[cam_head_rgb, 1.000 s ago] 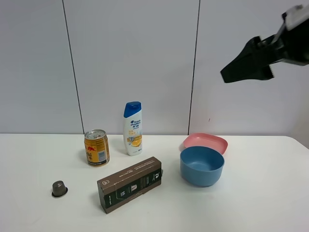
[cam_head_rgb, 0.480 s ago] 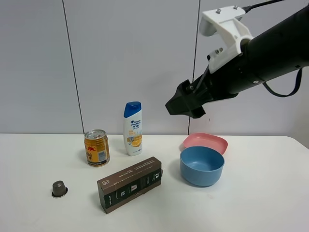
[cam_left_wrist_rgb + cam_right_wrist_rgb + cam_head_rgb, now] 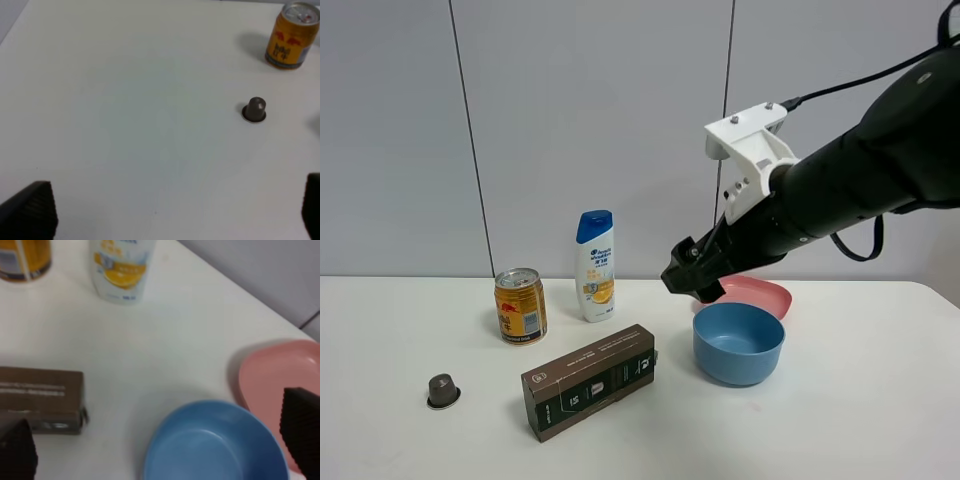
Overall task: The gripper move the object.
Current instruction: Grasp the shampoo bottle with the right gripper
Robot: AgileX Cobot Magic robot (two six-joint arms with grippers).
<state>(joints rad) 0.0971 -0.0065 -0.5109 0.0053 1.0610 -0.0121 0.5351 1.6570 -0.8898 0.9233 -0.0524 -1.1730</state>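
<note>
The white shampoo bottle [image 3: 595, 265] with a blue cap and a yellow-orange label stands upright at the back of the table. Its lower part also shows in the right wrist view [image 3: 122, 270]. My right gripper [image 3: 685, 279] hangs in the air to the right of the bottle, above the bowl's left edge and clear of everything. In the right wrist view the right gripper [image 3: 160, 440] is open and empty, with its fingertips [image 3: 301, 430] far apart. My left gripper [image 3: 170, 220] is open and empty over bare table, and it is out of the exterior view.
A gold-and-red can [image 3: 520, 305] stands left of the bottle. A dark brown box [image 3: 590, 380] lies in front. A blue bowl [image 3: 738, 342] and a pink plate [image 3: 755, 293] sit to the right. A small dark capsule [image 3: 443, 390] is at the front left.
My right arm has swung down and to the left from the upper right, and its gripper now hangs low near the bowl and closer to the bottle. The objects have not moved.
</note>
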